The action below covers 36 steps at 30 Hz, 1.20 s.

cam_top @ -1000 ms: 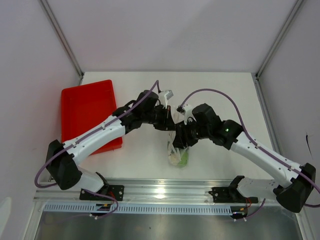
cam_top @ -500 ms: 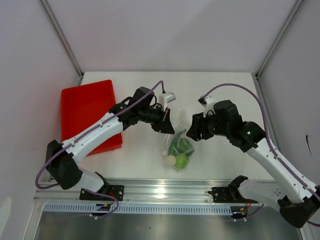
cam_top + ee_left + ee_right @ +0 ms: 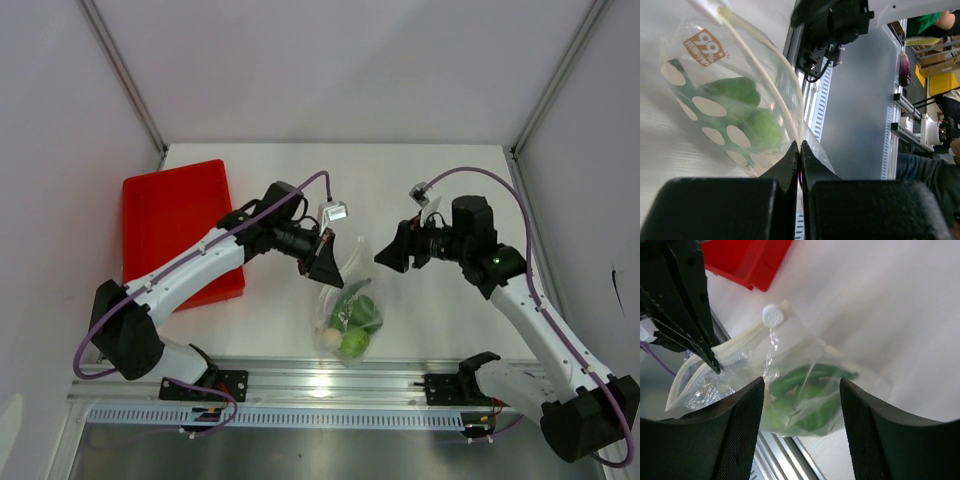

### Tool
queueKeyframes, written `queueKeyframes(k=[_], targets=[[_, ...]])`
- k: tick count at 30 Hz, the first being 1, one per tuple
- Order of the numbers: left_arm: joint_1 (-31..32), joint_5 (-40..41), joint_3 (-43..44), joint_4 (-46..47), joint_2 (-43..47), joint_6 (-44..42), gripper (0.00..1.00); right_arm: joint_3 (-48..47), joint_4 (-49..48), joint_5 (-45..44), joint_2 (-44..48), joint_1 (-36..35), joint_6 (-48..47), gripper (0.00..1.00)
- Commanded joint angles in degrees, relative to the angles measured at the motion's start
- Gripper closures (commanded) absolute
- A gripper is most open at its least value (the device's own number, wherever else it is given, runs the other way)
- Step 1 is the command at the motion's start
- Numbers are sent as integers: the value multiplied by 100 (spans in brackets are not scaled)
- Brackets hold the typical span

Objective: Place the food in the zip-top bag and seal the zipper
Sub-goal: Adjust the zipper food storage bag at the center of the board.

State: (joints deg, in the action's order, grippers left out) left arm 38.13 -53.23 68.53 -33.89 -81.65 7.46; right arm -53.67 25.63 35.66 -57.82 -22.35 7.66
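1. The left claw point(image 3: 324, 262) is seen just left of centre in the top view. Its jaws are pressed fully together on the upper edge of the zip-top bag point(image 3: 345, 318). In the left wrist view, the two black fingers point(image 3: 789, 167) are met at the bottom centre of the frame, with the clear film nipped between them.
2. The right claw point(image 3: 389, 255) is found right of centre in the top view. Its jaws are spread apart and nothing is held in them. It is set apart from the bag, with bare table point(image 3: 440, 180) shown between the two.
3. The bag is seen in the lower centre of the top view, drooping from the pinched edge toward the bottom of the frame. Whether its lower end is rested on the table cannot be told.
4. The food is contained inside the bag. A lime-green ball point(image 3: 355, 343) is placed lowest, a small white ball point(image 3: 334, 325) to its upper left, and dark green pepper pieces point(image 3: 360, 303) above both.
5. The zipper point(image 3: 757, 67) is shown in the left wrist view as a pale strip running from the upper left of the frame down to the closed fingers. Whether it is pressed closed cannot be told.
6. A small white round piece point(image 3: 772, 316) is seen at the far end of that strip, upper left of centre in the right wrist view.
7. A red tray point(image 3: 165, 215) is seen at the left of the top view, well apart from the bag.
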Motion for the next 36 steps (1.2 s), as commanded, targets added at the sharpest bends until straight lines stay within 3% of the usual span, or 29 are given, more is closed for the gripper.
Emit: queueKeyframes(k=[1,8,13,22,36], targets=[[-78,-591,64,-109,254,-438,99,-249,-594,1643,-176,205,-221,35],[-209,-1198,204,-408,333,-886,99,-390,-541,2681,-502,336,-344,35],[-227,-1549,187,-391,509,-975,99,-381,-532,2841,-467,372,-406,32],[-227,-2147,-15,111,870,-562,99,-372,-1095,3465,-660,582,-124,30],[-218,-2622,-24,417,1054,-158,99,-1128,-1446,4282,-941,591,-125,29]])
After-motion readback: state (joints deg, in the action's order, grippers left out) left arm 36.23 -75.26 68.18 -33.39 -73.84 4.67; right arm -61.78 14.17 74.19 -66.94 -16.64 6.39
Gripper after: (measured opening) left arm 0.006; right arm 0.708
